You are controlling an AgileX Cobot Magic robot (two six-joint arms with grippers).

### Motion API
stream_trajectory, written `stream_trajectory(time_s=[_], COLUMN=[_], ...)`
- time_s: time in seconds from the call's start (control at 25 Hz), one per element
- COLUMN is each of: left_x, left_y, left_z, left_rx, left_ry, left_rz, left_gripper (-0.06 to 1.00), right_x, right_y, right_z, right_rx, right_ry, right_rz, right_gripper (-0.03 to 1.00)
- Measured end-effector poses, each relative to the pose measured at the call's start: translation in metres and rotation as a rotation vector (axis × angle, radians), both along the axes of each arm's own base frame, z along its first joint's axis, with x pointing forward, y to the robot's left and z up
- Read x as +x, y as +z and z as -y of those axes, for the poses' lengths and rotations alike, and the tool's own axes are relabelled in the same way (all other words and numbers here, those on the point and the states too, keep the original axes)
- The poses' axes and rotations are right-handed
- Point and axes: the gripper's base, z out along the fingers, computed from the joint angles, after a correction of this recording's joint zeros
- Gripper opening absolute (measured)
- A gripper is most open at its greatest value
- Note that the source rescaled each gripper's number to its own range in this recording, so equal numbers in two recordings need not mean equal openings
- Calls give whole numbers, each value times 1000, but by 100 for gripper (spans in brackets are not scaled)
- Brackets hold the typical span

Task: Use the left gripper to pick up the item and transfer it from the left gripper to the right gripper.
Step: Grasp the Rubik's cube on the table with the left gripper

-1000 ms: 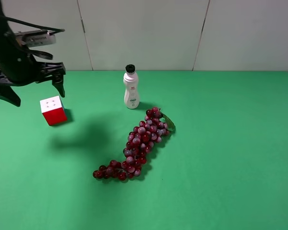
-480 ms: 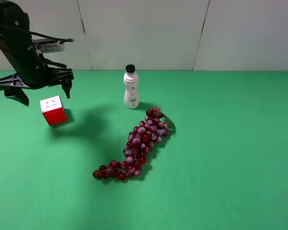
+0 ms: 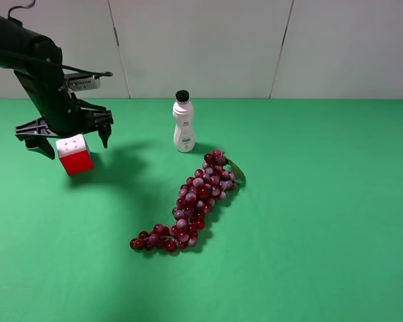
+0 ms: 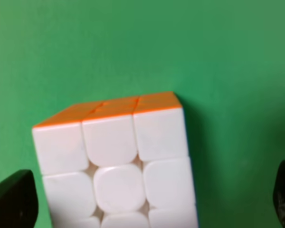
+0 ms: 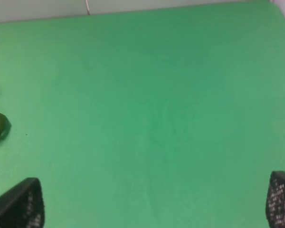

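nine o'clock of the bottle (image 3: 183,126), the item (image 3: 74,154) is judged light, stiff, slick, best pinched on opposite faces by the empty, wide-open left gripper (image 3: 76,147).

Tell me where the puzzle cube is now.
In the exterior high view, the puzzle cube sits far left, beneath the open left claw, left of the white bottle.
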Motion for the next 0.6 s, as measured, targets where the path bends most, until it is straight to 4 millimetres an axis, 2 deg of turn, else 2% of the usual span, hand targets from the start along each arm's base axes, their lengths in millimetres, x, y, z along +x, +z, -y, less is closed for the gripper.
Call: stream_trajectory(time_s=[0.28,0.6], left_x=[3,6], left_y=[-17,-20], left_z=[-4,-13], left_rx=[-2,-25], left_ry=[25,85], left_rz=[-21,-18], left_gripper=[99,98], right_x=[0,0], right_y=[0,0], right_z=[0,0], right_rx=[0,0], right_ry=[0,0], right_rz=[0,0], right_gripper=[100,100])
